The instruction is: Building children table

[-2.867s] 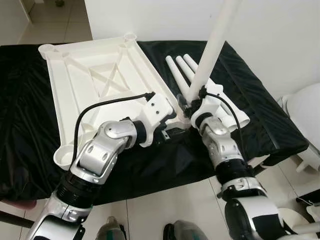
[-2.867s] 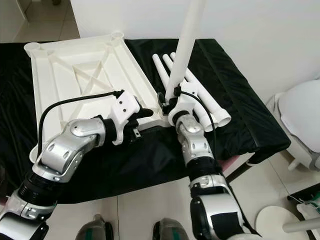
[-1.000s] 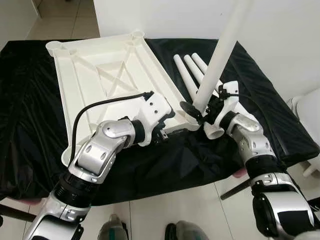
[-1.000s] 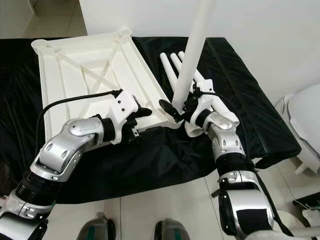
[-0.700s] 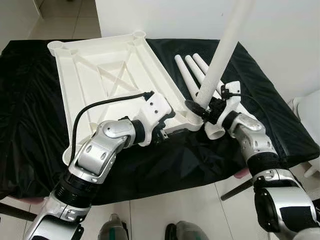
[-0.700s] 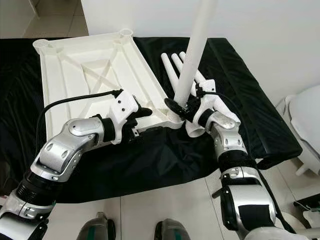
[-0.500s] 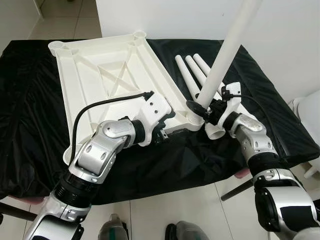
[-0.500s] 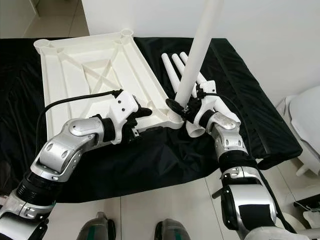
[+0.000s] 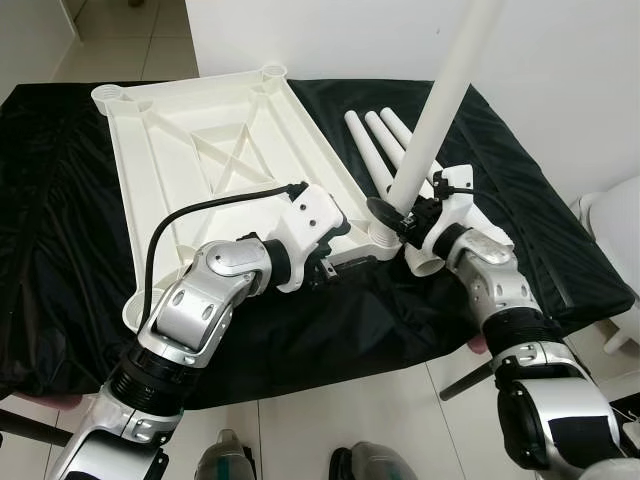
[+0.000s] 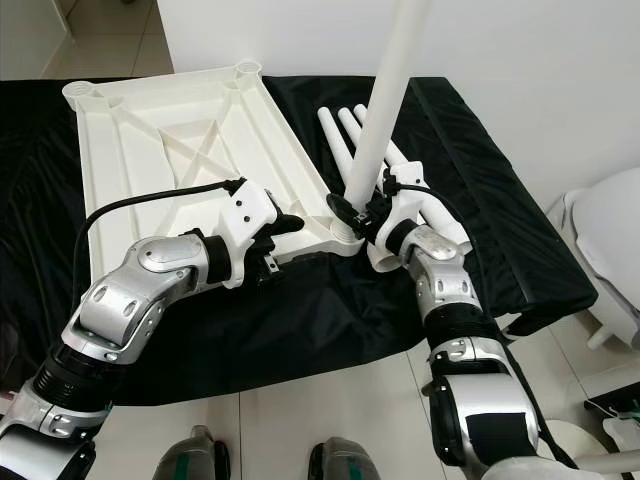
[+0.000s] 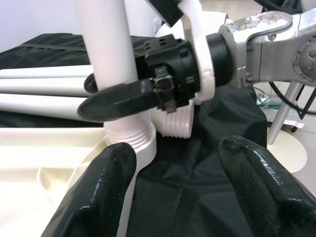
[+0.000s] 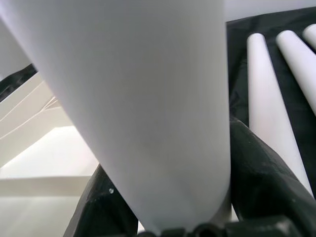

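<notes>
the white tabletop [image 9: 215,170] lies upside down, ribbed underside up, on a black cloth [image 9: 520,220] that covers the table. round sockets sit at its corners; the far two are at 11 and 12 o'clock in the head views.

a long white table leg [image 9: 440,110] stands nearly upright, tilted slightly toward 1 o'clock, with its lower end seated in the near corner socket [image 11: 129,136] of the tabletop, at the centre of the head view. the screw thread on the leg's lower end is visible in the left wrist view.

the right hand [image 9: 393,215] is clenched on the table leg just above the socket, one black finger [image 11: 121,101] lying across the front of the leg.

the left hand [image 11: 182,182] is released, its two fingers spread apart and holding nothing, just beside the same socket at 9 o'clock of it, over the near edge of the tabletop.

three spare legs [image 9: 375,140] lie side by side on the cloth behind the right hand, at 1 o'clock, with narrow gaps between them, just beside the tabletop's right edge.

a white round object [image 9: 612,215] stands on the tiled floor [image 9: 330,410] at 3 o'clock.
</notes>
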Robot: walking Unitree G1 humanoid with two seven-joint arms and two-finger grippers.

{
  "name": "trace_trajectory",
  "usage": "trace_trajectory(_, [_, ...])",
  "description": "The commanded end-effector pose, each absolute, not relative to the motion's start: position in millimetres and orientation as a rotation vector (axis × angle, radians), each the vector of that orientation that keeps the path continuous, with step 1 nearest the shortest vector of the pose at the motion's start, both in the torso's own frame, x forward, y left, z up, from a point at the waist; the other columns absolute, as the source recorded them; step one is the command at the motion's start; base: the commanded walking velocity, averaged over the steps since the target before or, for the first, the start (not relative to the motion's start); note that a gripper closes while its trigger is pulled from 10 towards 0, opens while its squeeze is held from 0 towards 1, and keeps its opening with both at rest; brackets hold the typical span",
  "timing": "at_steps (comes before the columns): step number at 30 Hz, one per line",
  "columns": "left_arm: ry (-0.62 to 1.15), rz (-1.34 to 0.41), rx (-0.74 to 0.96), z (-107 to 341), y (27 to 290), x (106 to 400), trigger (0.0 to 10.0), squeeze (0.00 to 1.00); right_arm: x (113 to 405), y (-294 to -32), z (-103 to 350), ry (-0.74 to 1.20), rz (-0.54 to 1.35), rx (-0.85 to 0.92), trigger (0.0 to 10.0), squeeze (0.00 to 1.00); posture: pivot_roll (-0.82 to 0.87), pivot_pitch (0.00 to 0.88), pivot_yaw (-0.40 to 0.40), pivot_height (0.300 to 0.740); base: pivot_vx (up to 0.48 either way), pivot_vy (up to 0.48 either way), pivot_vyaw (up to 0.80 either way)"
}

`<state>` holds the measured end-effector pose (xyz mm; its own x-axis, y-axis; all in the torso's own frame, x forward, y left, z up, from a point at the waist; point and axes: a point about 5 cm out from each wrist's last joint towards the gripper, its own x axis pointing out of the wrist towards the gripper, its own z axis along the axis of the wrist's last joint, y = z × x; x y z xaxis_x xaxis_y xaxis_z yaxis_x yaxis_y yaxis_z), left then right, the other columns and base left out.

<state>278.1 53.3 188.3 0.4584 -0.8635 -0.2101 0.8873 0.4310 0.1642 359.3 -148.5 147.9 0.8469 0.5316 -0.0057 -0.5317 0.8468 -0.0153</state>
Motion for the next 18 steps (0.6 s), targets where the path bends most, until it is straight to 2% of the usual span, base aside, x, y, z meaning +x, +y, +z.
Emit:
trace_trajectory(1, [0.101, -1.079, 0.268, 188.5, 52.5, 278.2, 10.0, 0.0, 359.7, -143.2, 149.6, 0.003, 0.539, 0.024, 10.0, 0.0, -0.04, 0.0, -0.029, 0.74, 0.0, 0.0, 0.0])
trace_trajectory(4, [0.101, -1.079, 0.269, 188.9, 52.6, 278.8, 10.0, 0.0, 359.7, -130.7, 152.7, -0.003, 0.434, 0.059, 10.0, 0.0, -0.04, 0.0, -0.031, 0.74, 0.0, 0.0, 0.0])
trace_trajectory(9, [0.101, -1.078, 0.267, 188.8, 52.5, 279.0, 10.0, 0.0, 359.6, -123.7, 151.3, 0.013, 0.336, 0.11, 10.0, 0.0, -0.05, 0.0, -0.031, 0.74, 0.0, 0.0, 0.0])
trace_trajectory(10, [0.102, -1.079, 0.266, 188.3, 51.7, 278.9, 10.0, 0.0, 359.5, -117.1, 148.7, 0.014, 0.179, 0.147, 10.0, 0.0, -0.05, 0.0, -0.033, 0.74, 0.0, 0.0, 0.0])
trace_trajectory(13, [0.102, -1.079, 0.265, 188.1, 51.3, 278.8, 10.0, 0.0, 358.7, -114.9, 148.0, 0.014, 0.117, 0.154, 10.0, 0.0, -0.05, 0.0, -0.033, 0.74, 0.0, 0.0, 0.0])
trace_trajectory(15, [0.1, -1.077, 0.264, 188.2, 51.0, 279.0, 10.0, 0.0, 356.8, -109.5, 148.8, -0.003, -0.01, 0.165, 10.0, 0.0, -0.04, 0.0, -0.039, 0.74, 0.0, 0.0, 0.0])
trace_trajectory(18, [0.099, -1.075, 0.263, 188.2, 51.0, 278.7, 10.0, 0.0, 355.5, -103.5, 150.3, -0.003, -0.037, 0.17, 10.0, 0.0, -0.04, 0.0, -0.043, 0.74, 0.0, 0.0, 0.0])
